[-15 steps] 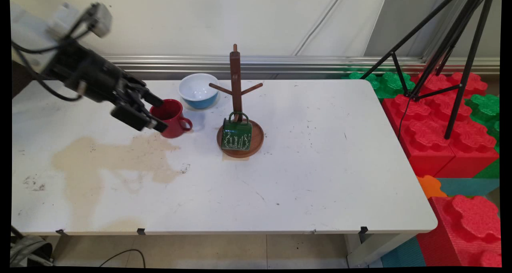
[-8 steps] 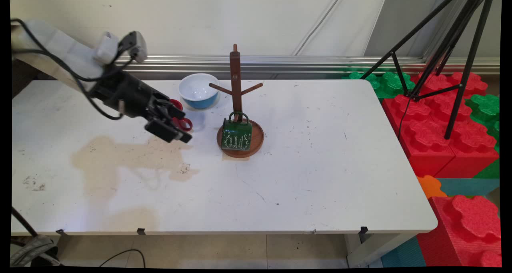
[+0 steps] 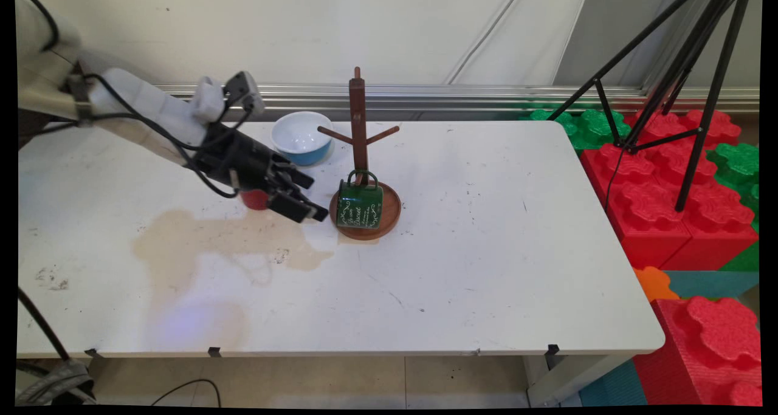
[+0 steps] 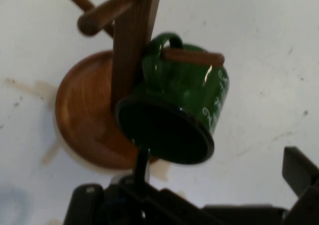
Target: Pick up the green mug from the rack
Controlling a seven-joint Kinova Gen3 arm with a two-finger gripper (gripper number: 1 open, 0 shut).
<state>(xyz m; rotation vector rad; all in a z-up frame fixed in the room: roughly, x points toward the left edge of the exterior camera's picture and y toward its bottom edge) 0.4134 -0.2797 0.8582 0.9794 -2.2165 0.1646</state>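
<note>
**Q:** What has changed?
**A:** The jaws have been carried right, past the red mug (image 3: 254, 200), and are now just left of the rack (image 3: 358, 123). They are open; nothing is gripped.

**Q:** How is the green mug (image 3: 360, 205) set?
**A:** It is hung by its handle on a low peg, over the rack's base. Its axis is tilted, with the mouth down and toward the jaws.

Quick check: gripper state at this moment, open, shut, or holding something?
Gripper: open, holding nothing, just left of the green mug hanging on the wooden mug tree.
</note>
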